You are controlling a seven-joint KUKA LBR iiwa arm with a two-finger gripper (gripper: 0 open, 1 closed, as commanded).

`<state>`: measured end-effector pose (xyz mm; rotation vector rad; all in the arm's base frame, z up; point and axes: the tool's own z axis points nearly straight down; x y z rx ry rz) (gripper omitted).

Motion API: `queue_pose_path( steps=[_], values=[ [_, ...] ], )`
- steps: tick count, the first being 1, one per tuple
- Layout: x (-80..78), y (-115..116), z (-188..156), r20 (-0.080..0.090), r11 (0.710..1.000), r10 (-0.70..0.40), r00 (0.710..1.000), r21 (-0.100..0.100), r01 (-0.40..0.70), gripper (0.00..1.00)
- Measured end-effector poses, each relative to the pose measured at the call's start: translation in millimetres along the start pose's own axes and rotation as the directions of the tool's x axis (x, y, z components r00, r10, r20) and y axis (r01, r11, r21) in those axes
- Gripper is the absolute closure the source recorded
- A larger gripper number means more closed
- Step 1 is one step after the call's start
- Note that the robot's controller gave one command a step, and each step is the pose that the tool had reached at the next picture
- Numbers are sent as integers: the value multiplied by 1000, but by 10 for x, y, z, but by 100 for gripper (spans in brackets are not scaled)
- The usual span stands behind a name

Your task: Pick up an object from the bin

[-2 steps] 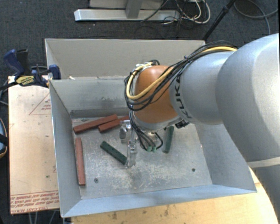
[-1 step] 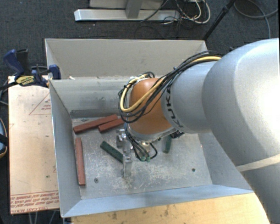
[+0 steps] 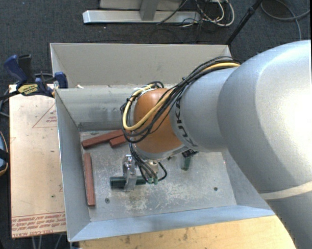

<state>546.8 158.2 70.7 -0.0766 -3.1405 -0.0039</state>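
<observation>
My gripper (image 3: 130, 174) is low over the bin floor, a little left of the middle, hanging under the orange wrist cover. It stands right at a small dark green bar (image 3: 117, 182) that lies flat; the bar's left end sticks out to the left of the gripper. Whether the bar is gripped cannot be made out. A small green piece (image 3: 186, 161) lies to the right, partly under the arm.
A long red-brown stick (image 3: 89, 179) lies along the bin's left wall. Another red-brown stick (image 3: 102, 139) and a short brown piece (image 3: 117, 142) lie at the back left. The large arm covers the bin's right and back parts.
</observation>
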Motion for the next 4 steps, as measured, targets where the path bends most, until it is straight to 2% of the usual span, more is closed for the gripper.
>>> queue_pose_path(
  steps=[1, 2, 3, 4],
  values=[
    [0, -1, 0, 0, 1000, 0, 1000, 0, 0, 100],
    [-426, -181, -964, 3, 1000, -18, 1000, 1, 18, 100],
    [-426, -180, -964, 3, 1000, -18, 1000, 1, 18, 100],
    [-489, -228, -1394, -3, 1000, -15, 1000, 2, 15, 100]
  ],
)
